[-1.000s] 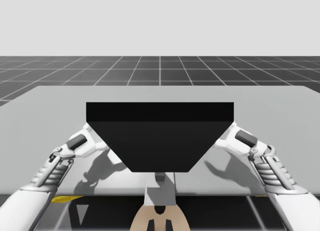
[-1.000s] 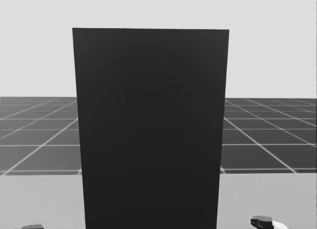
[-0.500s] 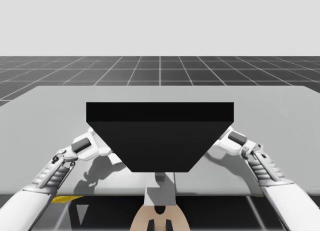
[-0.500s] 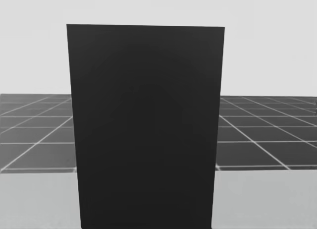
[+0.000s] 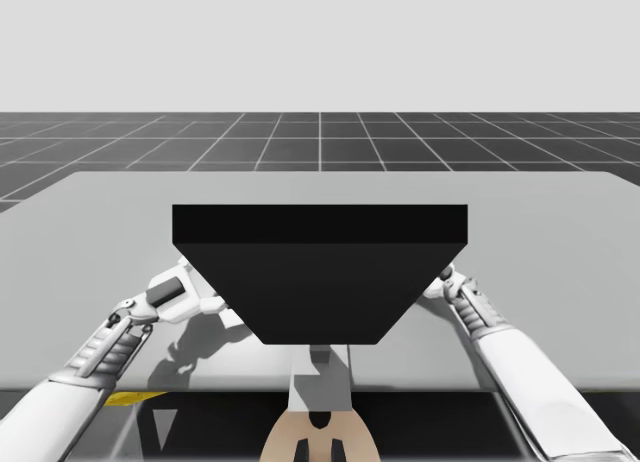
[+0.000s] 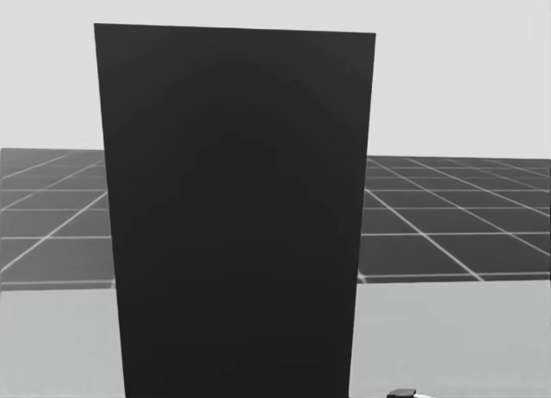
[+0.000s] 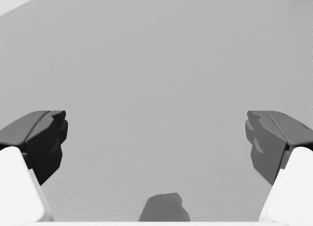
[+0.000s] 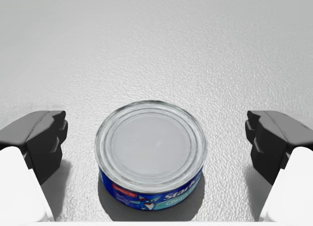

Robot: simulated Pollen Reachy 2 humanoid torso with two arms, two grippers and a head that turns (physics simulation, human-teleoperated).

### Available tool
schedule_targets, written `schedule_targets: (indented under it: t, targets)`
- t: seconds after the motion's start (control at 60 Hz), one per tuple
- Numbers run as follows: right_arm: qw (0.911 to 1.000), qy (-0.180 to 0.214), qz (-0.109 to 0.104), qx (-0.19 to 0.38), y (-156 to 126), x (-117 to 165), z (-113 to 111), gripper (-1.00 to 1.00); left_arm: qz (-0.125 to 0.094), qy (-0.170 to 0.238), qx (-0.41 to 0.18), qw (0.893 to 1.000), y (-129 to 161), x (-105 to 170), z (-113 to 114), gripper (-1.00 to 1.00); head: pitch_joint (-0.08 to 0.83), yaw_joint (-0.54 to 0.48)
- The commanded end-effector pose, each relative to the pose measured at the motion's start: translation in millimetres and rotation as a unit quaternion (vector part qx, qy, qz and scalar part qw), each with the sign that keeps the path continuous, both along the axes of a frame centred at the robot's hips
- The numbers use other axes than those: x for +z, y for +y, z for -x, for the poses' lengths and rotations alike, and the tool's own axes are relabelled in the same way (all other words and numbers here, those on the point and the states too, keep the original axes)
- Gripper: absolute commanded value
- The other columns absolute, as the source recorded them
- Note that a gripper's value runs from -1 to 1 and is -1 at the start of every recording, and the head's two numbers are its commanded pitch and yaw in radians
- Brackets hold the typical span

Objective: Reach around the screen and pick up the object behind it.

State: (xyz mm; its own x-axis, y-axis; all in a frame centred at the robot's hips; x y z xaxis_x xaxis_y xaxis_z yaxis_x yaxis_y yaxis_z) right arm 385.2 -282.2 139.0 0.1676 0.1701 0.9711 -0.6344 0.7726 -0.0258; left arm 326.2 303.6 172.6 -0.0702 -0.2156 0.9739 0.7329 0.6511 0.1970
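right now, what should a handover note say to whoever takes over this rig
Left gripper: open, over bare table by the screen, at its left edge.
Right gripper: open, fingers either side of the flat blue can, not touching it.
Can: upright on the table, behind the screen.
Done: right arm is round the screen, lined up on the can.
Left: shut on the can, lift it.

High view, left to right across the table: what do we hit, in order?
left arm → black screen → right arm
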Motion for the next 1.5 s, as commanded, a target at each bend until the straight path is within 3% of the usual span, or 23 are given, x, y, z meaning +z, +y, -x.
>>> schedule_targets:
  t: [0.017, 0.167, 0.183, 0.217, 0.233, 0.25, 0.267, 0.483, 0.633, 0.817, 0.95, 1.033, 1.267, 1.5]
  targets:
    - [0.9998, -0.010, 0.009, 0.015, 10, -20, -6, -1.00, -0.001, -0.003, -0.004, 1.000, -1, 0, 1, -1.00, 0.076, -0.09]
    - [0.9995, -0.023, 0.010, 0.018, 10, -24, -9, -1.00, -0.001, -0.005, -0.004, 1.000, -1, 0, 1, -1.00, 0.083, -0.09]
    - [0.9995, -0.028, 0.008, 0.015, 9, -25, -9, -0.86, -0.001, -0.005, -0.004, 1.000, -1, 0, 1, -1.00, 0.083, -0.09]
    - [0.9996, -0.028, -0.003, 0.009, 8, -26, -8, -0.05, -0.001, -0.006, -0.004, 1.000, -1, 0, 2, -1.00, 0.084, -0.09]
    - [0.9996, -0.026, -0.007, 0.009, 8, -26, -7, 0.81, -0.001, -0.006, -0.004, 1.000, -1, 0, 2, -1.00, 0.085, -0.09]
    - [0.9996, -0.026, -0.009, 0.010, 7, -26, -7, 0.97, -0.002, -0.006, -0.004, 1.000, -2, 0, 2, -1.00, 0.085, -0.09]
    - [0.9996, -0.026, -0.008, 0.008, 7, -27, -8, 1.00, -0.002, -0.006, -0.004, 1.000, -2, 0, 2, -1.00, 0.085, -0.09]
    - [0.9999, -0.009, -0.008, 0.001, 2, -31, -7, 1.00, -0.002, -0.008, -0.002, 1.000, -1, 1, 2, -1.00, 0.083, -0.09]
    - [0.9991, -0.035, -0.007, -0.024, -13, -11, -7, 1.00, 0.000, -0.009, 0.000, 1.000, 0, 2, 1, -1.00, 0.081, -0.09]
    - [0.9946, -0.089, -0.036, -0.040, -22, 35, -1, 1.00, 0.002, -0.007, 0.004, 1.000, 1, 2, 0, -1.00, 0.076, -0.08]
    - [0.9902, -0.125, -0.023, -0.057, -26, 67, 1, 1.00, 0.003, -0.007, 0.008, 1.000, 2, 2, -1, -1.00, 0.071, -0.08]
    - [0.9863, -0.145, -0.026, -0.073, -33, 88, 1, 1.00, 0.005, -0.007, 0.010, 1.000, 3, 3, -1, -1.00, 0.071, -0.08]
    - [0.9697, -0.210, -0.050, -0.114, -44, 156, 11, 1.00, 0.005, -0.008, 0.013, 1.000, 4, 2, -3, -1.00, 0.067, -0.08]
    - [0.9552, -0.265, -0.065, -0.115, -26, 207, 30, 1.00, 0.009, -0.009, 0.015, 1.000, 5, 3, -3, -1.00, 0.059, -0.08]
